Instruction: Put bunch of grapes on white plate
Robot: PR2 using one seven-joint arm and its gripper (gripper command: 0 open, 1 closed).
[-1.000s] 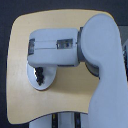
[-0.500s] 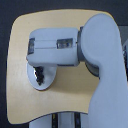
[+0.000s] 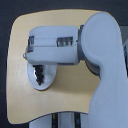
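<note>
Biggest thing on my feed is the robot's bulky pale grey arm (image 3: 97, 60). It comes in from the bottom on the exterior view's right, bends at a fat rounded joint near the top, then runs across toward the exterior view's left as a boxy forearm that blocks most of the middle of the scene.

Under all that is the light tan wooden worktop (image 3: 20, 95) with rounded corners. I see bare stretches of it along the exterior view's left, across the top edge, and below the forearm.

Next down in size is the round glossy white plate (image 3: 50, 83). It sits on the worktop toward the exterior view's left, and the forearm covers its upper part, so I only get the lower arc of the rim and a bit of the shallow centre.

The gripper (image 3: 31, 50) is at the end of the forearm, right over the plate's upper edge. The view is straight down and pretty blurry, so honestly I can't tell whether it's clamped or let go.

Smallest is the small dark purple-black bunch of grapes (image 3: 39, 74). It shows as an elongated dark cluster poking out just below the forearm, over the plate's inner area. I can't tell from here if it's resting on the plate or hanging from the gripper.
</note>
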